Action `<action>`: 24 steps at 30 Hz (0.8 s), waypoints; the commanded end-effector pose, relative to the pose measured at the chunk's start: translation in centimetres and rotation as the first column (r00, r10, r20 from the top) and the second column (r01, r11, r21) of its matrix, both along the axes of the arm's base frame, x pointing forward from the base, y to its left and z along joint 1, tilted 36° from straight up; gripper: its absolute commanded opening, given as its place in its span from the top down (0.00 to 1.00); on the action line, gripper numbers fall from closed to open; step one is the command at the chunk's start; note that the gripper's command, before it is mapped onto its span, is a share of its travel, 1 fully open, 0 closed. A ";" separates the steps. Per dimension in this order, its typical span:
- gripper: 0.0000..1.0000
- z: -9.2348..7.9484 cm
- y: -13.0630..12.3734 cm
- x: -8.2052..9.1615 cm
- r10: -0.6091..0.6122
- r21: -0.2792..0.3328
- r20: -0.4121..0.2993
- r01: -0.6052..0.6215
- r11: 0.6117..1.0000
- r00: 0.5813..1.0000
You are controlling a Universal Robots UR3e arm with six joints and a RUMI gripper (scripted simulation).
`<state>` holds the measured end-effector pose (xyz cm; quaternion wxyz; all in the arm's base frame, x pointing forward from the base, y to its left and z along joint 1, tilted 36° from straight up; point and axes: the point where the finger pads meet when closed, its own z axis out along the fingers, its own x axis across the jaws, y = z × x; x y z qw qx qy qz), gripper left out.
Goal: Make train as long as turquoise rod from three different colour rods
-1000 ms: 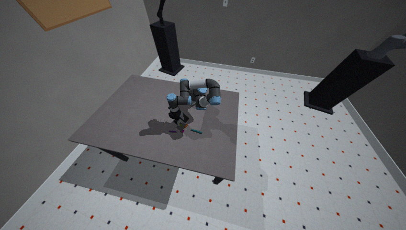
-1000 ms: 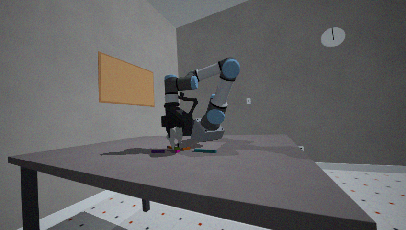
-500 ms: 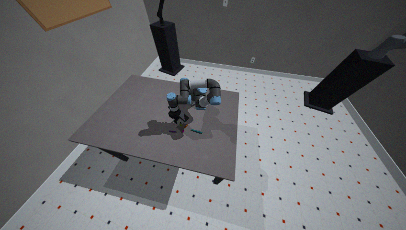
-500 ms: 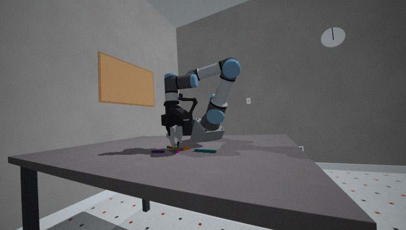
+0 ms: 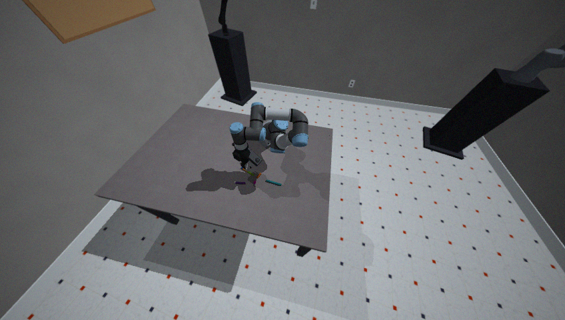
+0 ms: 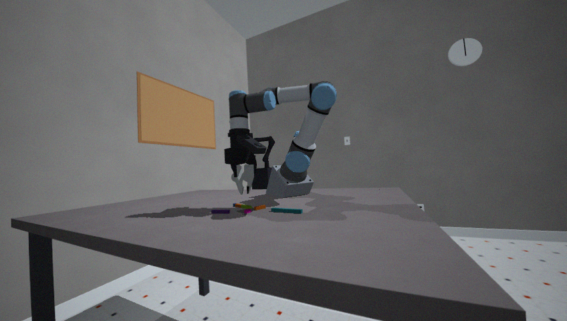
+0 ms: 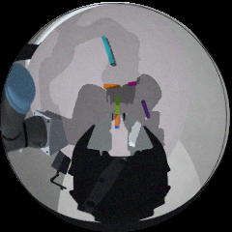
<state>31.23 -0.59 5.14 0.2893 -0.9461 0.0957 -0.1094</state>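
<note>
A straight line is made on the tabletop (image 5: pixel 158 158) (image 6: pixel 318 246) (image 7: pixel 166 72) by three small rods laid end to end; the blue rod (image 5: pixel 242 168) (image 6: pixel 233 204) (image 7: pixel 116 127) is at one end, the first orange rod (image 5: pixel 245 170) (image 6: pixel 237 205) (image 7: pixel 117 121) is in the middle, and the lime rod (image 5: pixel 250 173) (image 6: pixel 246 206) (image 7: pixel 117 104) is at the other end; their ends look as if they touch or almost touch, but a tiny gap would be too small to see; by their colours, the three make up the same length as the turquoise rod (image 5: pixel 273 183) (image 6: pixel 287 210) (image 7: pixel 108 50), which is laid flat well apart from them; the second orange rod (image 5: pixel 258 175) (image 6: pixel 259 207) (image 7: pixel 111 86) is set crosswise near the lime end, apart from it; the magenta rod (image 5: pixel 254 182) (image 6: pixel 247 211) (image 7: pixel 132 83) is also near that end, next to the second orange rod but not touching it; the purple rod (image 5: pixel 240 183) (image 6: pixel 220 211) (image 7: pixel 145 109) is off to one side of the line, on the magenta rod's side; the pincer (image 5: pixel 245 167) (image 6: pixel 245 192) (image 7: pixel 118 113) is held up over the line by the arm (image 5: pixel 277 115) (image 6: pixel 292 93), with its tips pointed down and clear of the tabletop; it is let go, with a small gap between its tips, and nothing is gripped.
</note>
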 end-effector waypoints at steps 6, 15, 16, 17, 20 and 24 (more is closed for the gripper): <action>0.86 2.7 -1.8 -0.9 0.001 0.001 0.000 -0.001 1.000 1.000; 0.86 3.4 -2.2 -1.1 0.001 0.001 0.000 -0.001 1.000 1.000; 0.86 3.4 -2.2 -1.1 0.001 0.001 0.000 -0.001 1.000 1.000; 0.86 3.4 -2.2 -1.1 0.001 0.001 0.000 -0.001 1.000 1.000; 0.00 3.4 -2.2 -1.1 0.001 0.001 0.000 -0.001 1.000 1.000; 0.00 3.4 -2.2 -1.1 0.001 0.001 0.000 -0.001 1.000 1.000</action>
